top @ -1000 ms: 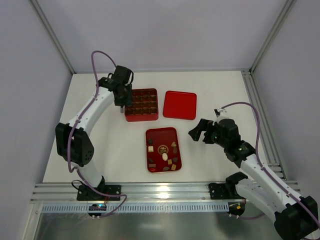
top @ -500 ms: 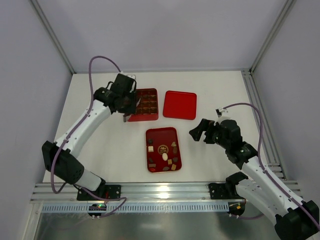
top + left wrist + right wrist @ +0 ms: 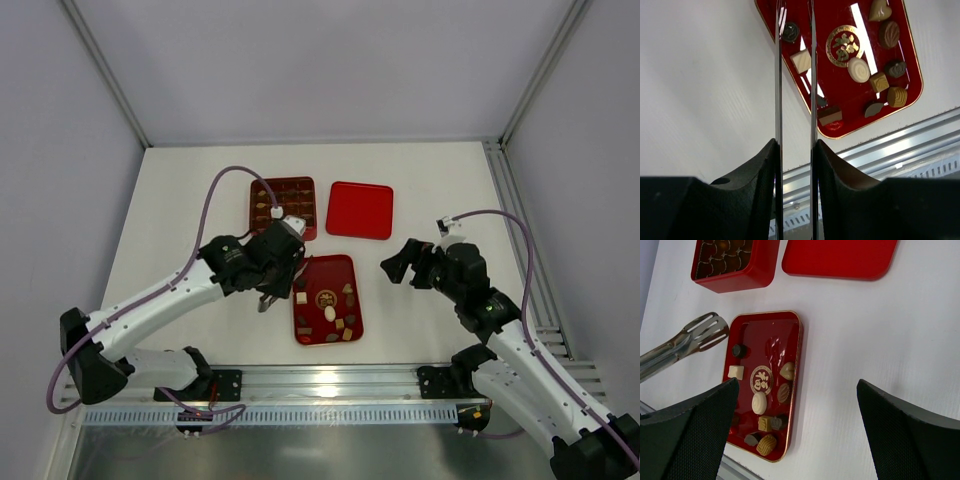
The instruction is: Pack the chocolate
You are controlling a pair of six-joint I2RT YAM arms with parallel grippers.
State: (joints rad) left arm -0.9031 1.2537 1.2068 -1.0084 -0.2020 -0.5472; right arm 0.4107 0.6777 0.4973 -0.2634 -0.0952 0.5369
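Jaws of my left gripper [image 3: 795, 145] pinch metal tongs [image 3: 690, 340], their tips beside the red tray [image 3: 770, 327]. My right gripper [image 3: 393, 258] has its jaws spread wide, empty. The chocolate [image 3: 760, 402] lies on that tray.

White table [image 3: 450, 180] enclosed by pale grey walls [image 3: 330, 70].

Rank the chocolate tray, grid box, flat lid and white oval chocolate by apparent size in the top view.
Largest: chocolate tray.
Next: grid box and flat lid, which look about alike, so they are unranked.
Smallest: white oval chocolate.
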